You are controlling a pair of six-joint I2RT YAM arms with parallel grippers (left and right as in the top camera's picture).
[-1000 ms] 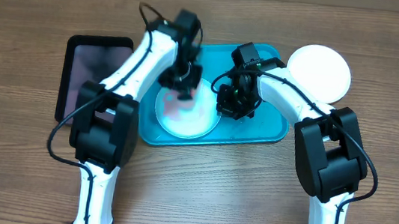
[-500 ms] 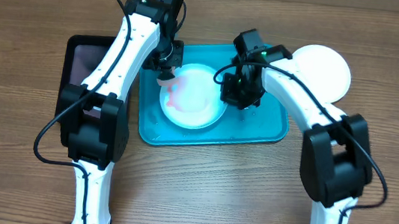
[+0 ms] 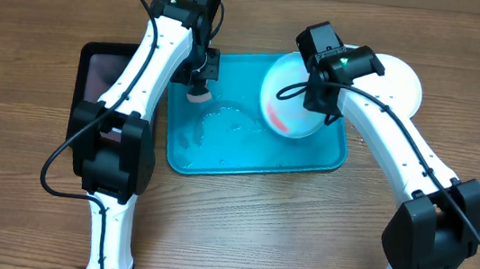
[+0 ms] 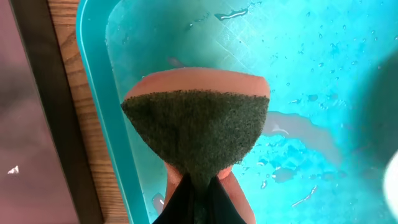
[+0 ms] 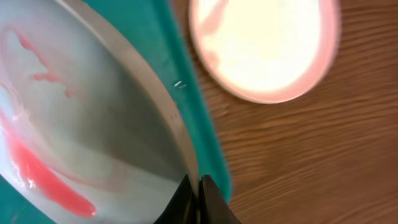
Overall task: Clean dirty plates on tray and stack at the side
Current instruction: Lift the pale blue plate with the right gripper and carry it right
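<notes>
Holding smeared plate (image 3: 281, 89) over tray (image 3: 219, 155), right pincer (image 5: 194, 191), left pincer (image 4: 194, 200) clamping sponge (image 4: 199, 127)

robot lab bench (twin arms (image 3: 144, 65) at wood-grain table (image 3: 4, 216))

1. Plates: two. A smeared plate (image 3: 285, 94) shows at the upper middle of the overhead frame, and a white plate (image 3: 404, 85) at the upper right.
2. Trays: two. A blue tray (image 3: 247, 149) fills the centre of the overhead frame, and a black tray (image 3: 93, 72) lies at its left.
3. Sponges: one sponge (image 4: 196, 124), in the centre of the left wrist frame.
4. Robot arms: two. The left arm (image 3: 153, 61) is in the overhead frame's left half and the right arm (image 3: 385, 133) in its right half.
</notes>
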